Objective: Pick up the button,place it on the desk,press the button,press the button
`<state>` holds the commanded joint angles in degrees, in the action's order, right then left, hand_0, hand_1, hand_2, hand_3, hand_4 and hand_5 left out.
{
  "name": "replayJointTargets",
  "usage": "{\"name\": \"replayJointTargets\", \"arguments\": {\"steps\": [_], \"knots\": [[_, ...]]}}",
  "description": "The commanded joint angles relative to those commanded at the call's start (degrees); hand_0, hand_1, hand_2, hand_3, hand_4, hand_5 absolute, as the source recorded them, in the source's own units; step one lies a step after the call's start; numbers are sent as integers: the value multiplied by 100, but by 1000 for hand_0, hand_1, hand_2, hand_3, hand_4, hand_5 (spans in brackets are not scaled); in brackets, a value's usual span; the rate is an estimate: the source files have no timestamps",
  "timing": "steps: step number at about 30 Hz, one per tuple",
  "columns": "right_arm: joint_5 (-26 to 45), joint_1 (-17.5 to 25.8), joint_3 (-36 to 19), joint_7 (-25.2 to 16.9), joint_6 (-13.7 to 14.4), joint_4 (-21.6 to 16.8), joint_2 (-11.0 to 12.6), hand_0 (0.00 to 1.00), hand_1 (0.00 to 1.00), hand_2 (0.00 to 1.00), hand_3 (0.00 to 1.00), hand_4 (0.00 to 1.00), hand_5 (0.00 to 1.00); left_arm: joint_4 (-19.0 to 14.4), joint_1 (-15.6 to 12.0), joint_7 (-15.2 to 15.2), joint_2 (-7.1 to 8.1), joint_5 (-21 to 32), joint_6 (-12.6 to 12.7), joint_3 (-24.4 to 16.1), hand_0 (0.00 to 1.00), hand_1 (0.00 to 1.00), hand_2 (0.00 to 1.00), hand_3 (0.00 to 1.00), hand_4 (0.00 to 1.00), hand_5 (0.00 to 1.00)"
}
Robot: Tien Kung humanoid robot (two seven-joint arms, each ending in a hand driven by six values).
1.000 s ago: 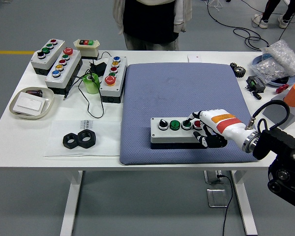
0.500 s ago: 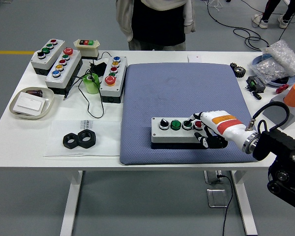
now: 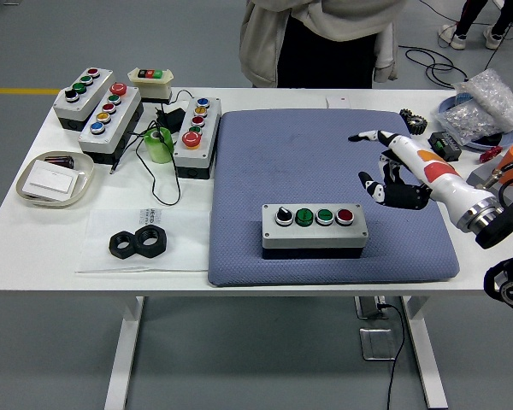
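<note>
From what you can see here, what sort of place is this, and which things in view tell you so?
Probably a robotics lab or test workshop: several button control boxes on a white table, cables across the grey floor, and a robot hand above a blue mat.

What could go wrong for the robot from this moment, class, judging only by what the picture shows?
1. The right hand hangs clear of the button box; reaching again, its spread fingers might hit the neighbouring green button rather than the red button.
2. The box sits loose on the blue mat, so a slanted push could slide it.
</note>
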<state>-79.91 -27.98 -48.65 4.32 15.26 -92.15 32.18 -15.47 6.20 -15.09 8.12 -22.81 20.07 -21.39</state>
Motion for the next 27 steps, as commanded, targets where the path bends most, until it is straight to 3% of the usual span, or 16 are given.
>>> {"name": "replayJointTargets", "arguments": {"steps": [4, 8, 19, 27], "knots": [[960, 385, -736, -355, 282, 6, -336, 909, 771, 847, 998, 721, 185, 2, 3, 10, -3, 20, 2, 12, 744, 781, 853, 765, 538, 998], [1856, 554, -1065, -666, 390, 78, -477, 933, 809, 898, 998, 709, 185, 7, 9, 11, -4, 10, -1, 3, 744, 781, 853, 765, 539, 998], [4373, 824, -1516, -852, 457, 405, -614, 947, 843, 920, 986, 698, 179, 11, 3, -10, -8, -24, -6, -21, 744, 781, 853, 765, 539, 998], [5080, 861, -1680, -900, 597, 619, -645, 952, 848, 924, 982, 693, 180, 13, 6, -17, -14, -22, -3, -24, 745, 781, 852, 766, 539, 998]]}}
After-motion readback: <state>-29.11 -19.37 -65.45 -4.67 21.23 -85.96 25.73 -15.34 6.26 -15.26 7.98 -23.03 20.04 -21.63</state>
